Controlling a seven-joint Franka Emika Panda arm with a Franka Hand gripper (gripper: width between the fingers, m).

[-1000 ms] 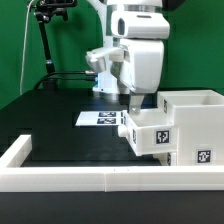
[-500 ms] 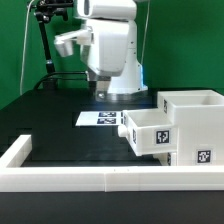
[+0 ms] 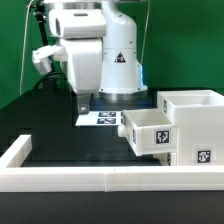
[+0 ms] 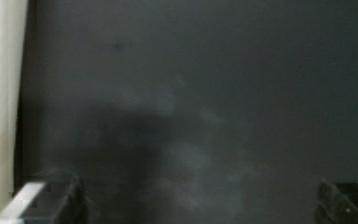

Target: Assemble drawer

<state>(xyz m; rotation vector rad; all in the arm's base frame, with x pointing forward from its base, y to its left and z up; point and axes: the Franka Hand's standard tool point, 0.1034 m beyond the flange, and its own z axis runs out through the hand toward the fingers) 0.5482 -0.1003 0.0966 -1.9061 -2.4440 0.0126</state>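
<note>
The drawer housing (image 3: 192, 130) stands at the right edge of the exterior frame, on the bench (image 3: 80, 140). A tray (image 3: 150, 132) sticks out of its side toward frame centre. The marker board (image 3: 102, 118) lies flat on the bench just behind the tray, near frame centre. The border wall (image 3: 100, 180) runs along the lower part of the frame, turning back at the lower left. The arm fills the upper centre, its gripper (image 3: 84, 101) hanging above the marker board's left end. In the wrist view, fingertips (image 4: 34, 200) frame bare bench.

light: bright, even | wrist view: dim, blurry (soft throughout)
</note>
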